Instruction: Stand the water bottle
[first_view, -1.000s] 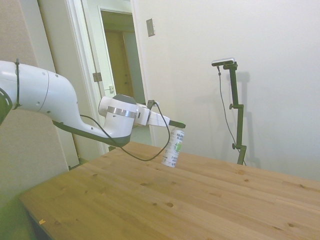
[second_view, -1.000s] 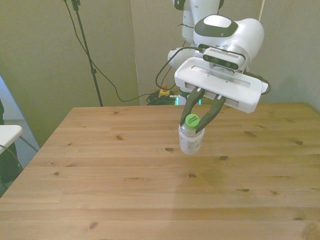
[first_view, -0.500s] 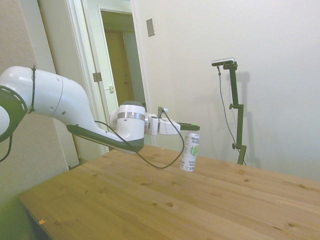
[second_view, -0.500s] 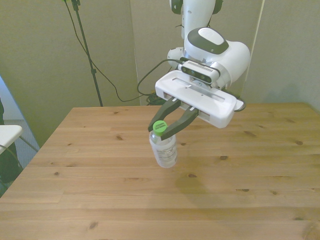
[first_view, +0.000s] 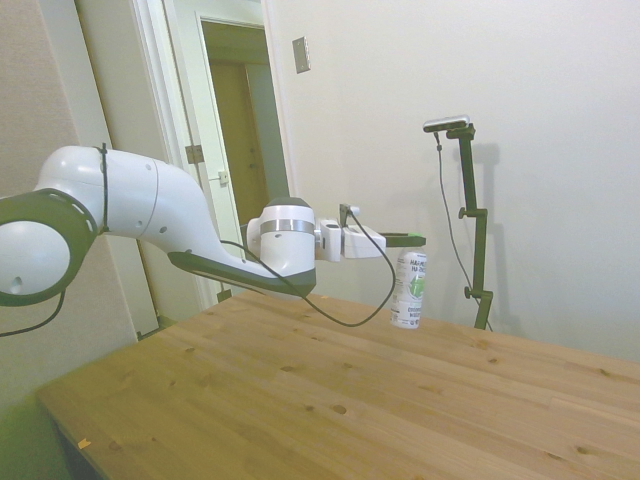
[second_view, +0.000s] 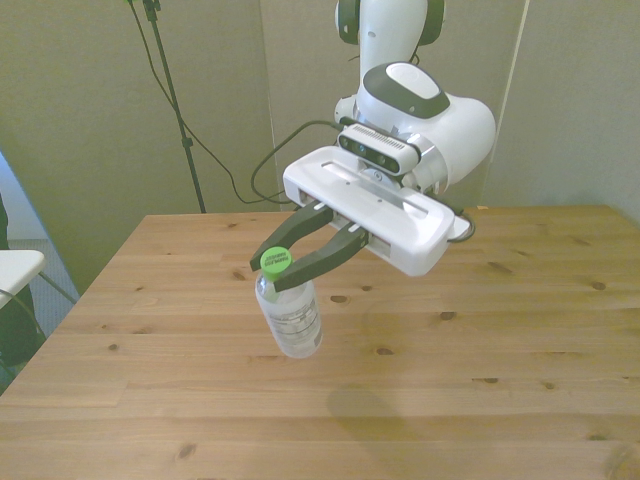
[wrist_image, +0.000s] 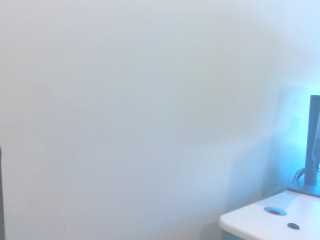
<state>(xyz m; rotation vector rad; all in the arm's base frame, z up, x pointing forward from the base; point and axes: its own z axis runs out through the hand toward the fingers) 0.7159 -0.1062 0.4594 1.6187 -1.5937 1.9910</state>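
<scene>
Side view: arm stretched out horizontal, gripper pinching the water bottle right at its neck, just under the green cap. Bottle hangs upright below the gripper, label facing cam, base clear of the desk, air gap visible beneath.

Front view: gripper fingers closed on the neck from both sides, green cap poking up between them. Bottle body hangs below the gripper, slightly tilted, shadow on the desk under it.

Wrist view: mostly blank pale wall; bottle not visible.
</scene>
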